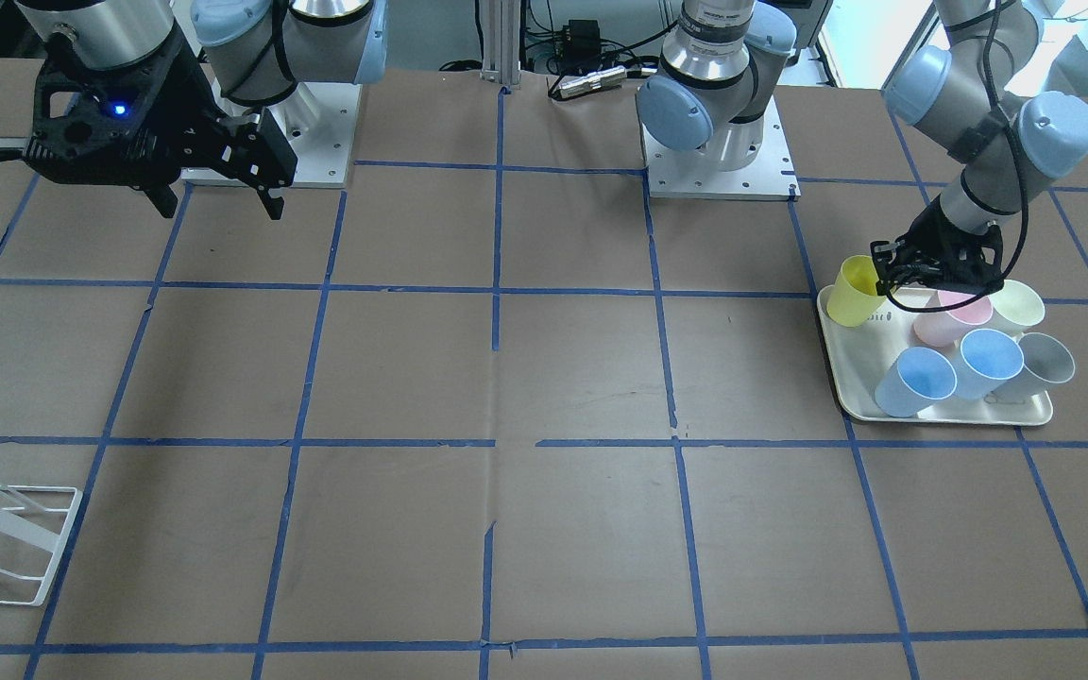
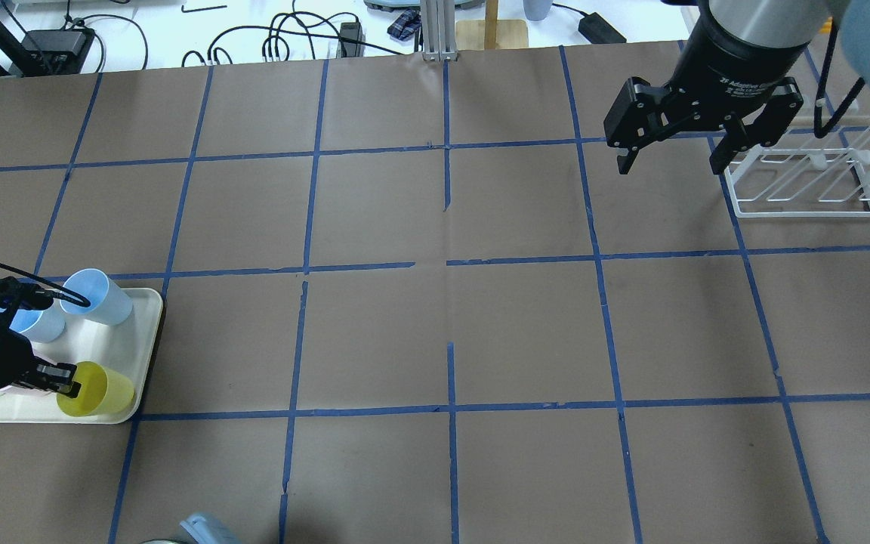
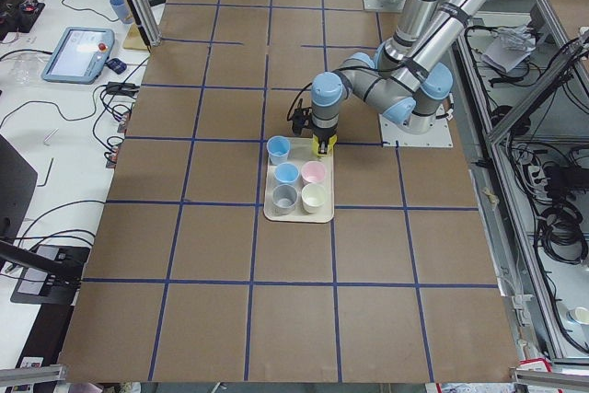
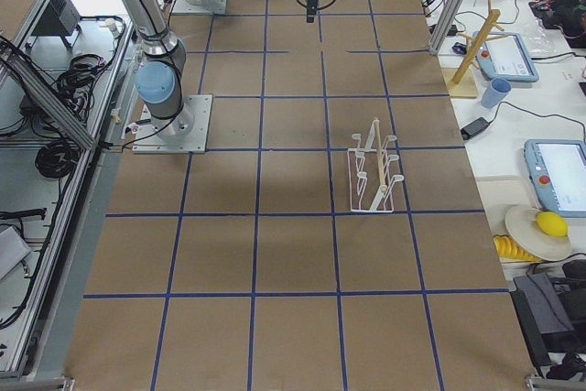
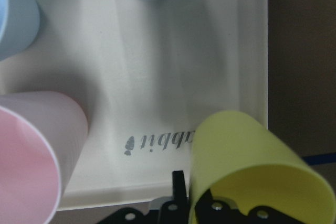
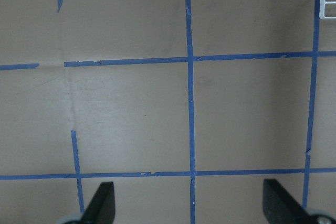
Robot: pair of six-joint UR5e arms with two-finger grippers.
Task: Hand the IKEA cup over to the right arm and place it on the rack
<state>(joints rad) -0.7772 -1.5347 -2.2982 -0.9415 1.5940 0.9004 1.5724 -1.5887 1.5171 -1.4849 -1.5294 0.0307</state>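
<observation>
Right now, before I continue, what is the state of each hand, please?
Left hand: closed on the wall of the yellow IKEA cup, at the tray.
Right hand: open, holding nothing.

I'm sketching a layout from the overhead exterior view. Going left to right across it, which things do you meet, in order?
IKEA cup on the tray's near corner → right tool, open above the table → rack.
</observation>
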